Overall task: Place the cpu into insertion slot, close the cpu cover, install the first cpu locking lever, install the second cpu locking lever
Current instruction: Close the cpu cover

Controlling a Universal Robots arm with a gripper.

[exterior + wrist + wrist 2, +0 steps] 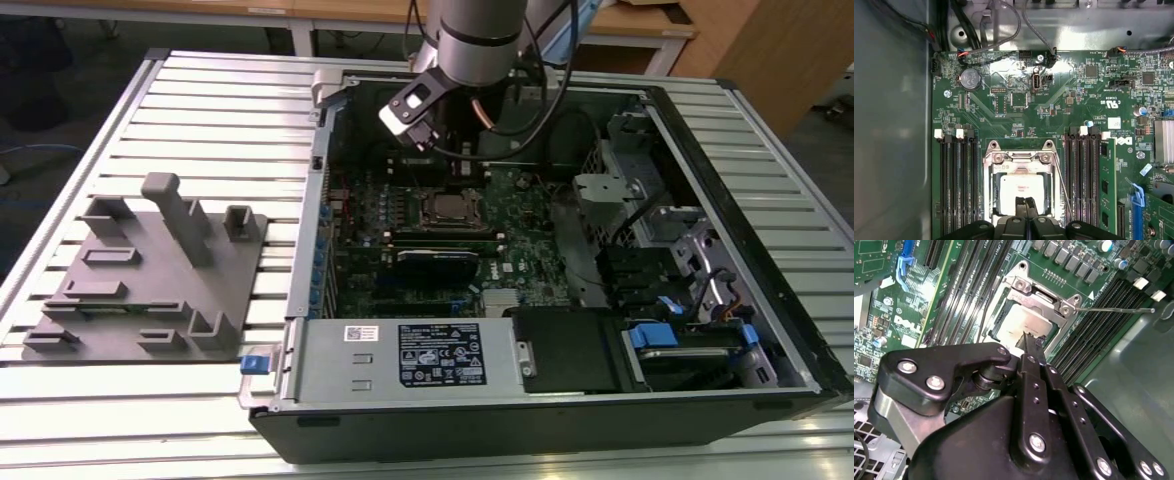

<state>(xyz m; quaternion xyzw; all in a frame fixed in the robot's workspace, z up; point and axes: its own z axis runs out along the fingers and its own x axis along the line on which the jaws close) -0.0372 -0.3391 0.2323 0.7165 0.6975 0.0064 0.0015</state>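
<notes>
On the exterior view's left, your grey fixture tray (147,270) sits on the desk (200,100). Inside the computer case (747,200), the cpu (1019,190) already lies in the insertion slot (995,185), and the cpu cover (1019,156) looks closed over it. The gripper (1025,201), fingers together, hovers at the cpu's edge. One thin locking lever (1062,187) beside the cover appears unlatched; I judge the levers remain to be done.

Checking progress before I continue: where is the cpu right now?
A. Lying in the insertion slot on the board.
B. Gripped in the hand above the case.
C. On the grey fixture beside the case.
A: in the first wrist view the cpu lies in the insertion slot, framed by the cpu cover, with the shut hand just over its edge.
</notes>
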